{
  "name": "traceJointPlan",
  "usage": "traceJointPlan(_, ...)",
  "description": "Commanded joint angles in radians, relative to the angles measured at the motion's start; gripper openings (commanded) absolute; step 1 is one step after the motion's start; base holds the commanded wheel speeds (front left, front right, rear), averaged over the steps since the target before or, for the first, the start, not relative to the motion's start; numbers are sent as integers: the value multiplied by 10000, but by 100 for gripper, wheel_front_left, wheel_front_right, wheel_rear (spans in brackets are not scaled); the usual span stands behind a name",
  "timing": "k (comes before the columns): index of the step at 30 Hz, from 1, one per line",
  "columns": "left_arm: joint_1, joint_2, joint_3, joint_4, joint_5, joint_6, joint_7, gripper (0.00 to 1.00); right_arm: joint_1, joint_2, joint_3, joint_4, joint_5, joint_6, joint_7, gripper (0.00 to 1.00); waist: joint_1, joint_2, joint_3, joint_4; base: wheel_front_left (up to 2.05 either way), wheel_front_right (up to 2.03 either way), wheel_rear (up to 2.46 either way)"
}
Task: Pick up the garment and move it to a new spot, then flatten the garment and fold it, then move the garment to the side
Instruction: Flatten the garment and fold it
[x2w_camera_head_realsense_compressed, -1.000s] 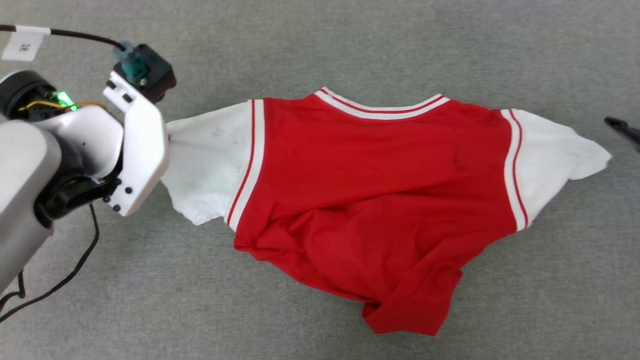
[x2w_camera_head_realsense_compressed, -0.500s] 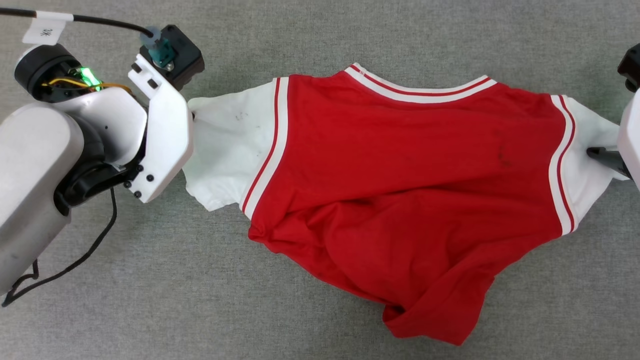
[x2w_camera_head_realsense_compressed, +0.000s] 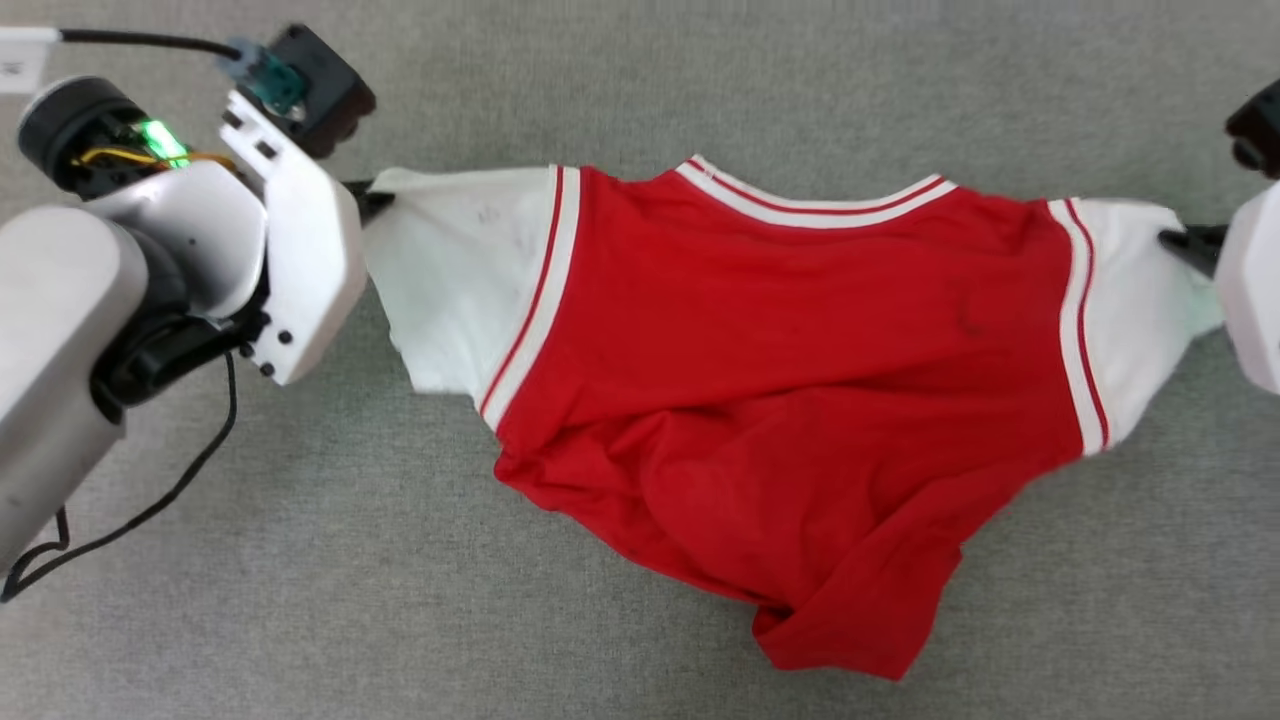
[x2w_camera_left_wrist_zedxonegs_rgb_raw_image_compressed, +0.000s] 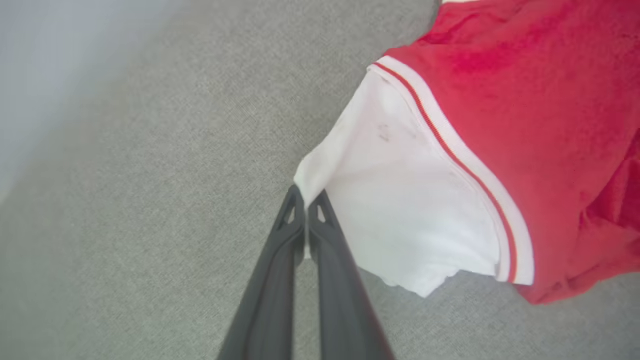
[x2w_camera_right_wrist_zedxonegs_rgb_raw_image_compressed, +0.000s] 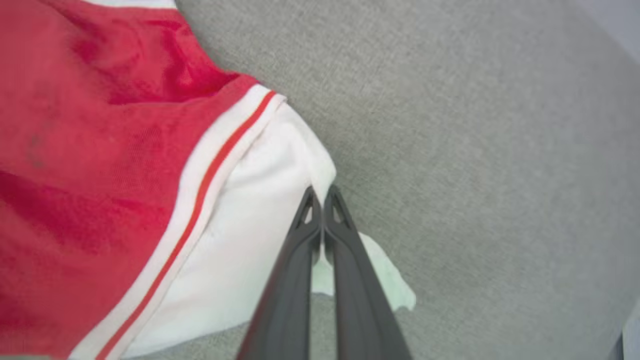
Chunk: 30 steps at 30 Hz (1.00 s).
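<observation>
Light and limp, the shirt (x2w_camera_head_realsense_compressed: 780, 340) sags between the left gripper (x2w_camera_left_wrist_zedxonegs_rgb_raw_image_compressed: 306, 202) and right gripper (x2w_camera_right_wrist_zedxonegs_rgb_raw_image_compressed: 320, 197), each clamped on white sleeve cloth at its fingertips, seemingly sound holds.

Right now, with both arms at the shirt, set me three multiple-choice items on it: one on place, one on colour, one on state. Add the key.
1. Where does the left gripper grip the garment?
A) the collar
B) the corner of a white sleeve
C) the bottom hem

2. What colour is the garment's body?
A) red
B) blue
C) green

3. How does the right gripper stand?
A) wide open above the cloth
B) shut on nothing, off the cloth
C) shut on the edge of the other white sleeve

Key:
1 B: the left wrist view shows the fingers pinched on the sleeve's corner.
2 A: the head view shows a red body between white sleeves.
3 C: the right wrist view shows the fingers closed together with white cloth between them.
</observation>
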Motion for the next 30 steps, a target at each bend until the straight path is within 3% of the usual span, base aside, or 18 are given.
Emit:
traceJointPlan(1,61,93,52,20,59,6,-94,0,-144,-113,-10,-67,25,-14,-125,0,0,-1,-364,-92,0,0,0)
traceJointPlan(7,-117,262,436,-117,224,30,-1198,0,-336,-830,-172,-824,-63,-14,-1113,0,0,-1,-1161,-156,0,0,0)
traceJointPlan(13,-592,287,992,-349,469,245,-2065,0,-760,-1107,-780,-1370,-313,-16,-1772,0,0,-1,-1599,-182,0,0,0)
traceJointPlan(21,-1873,-308,1604,132,1100,570,-3027,0,-1838,-431,-1899,-1304,-1374,-14,-1993,0,0,-1,-1313,-147,0,0,0)
traceJointPlan(30,-4544,-1627,2090,1900,1913,563,-3846,0,-4778,734,-2451,-291,-3065,-14,-1794,0,0,-1,21,-90,0,0,0)
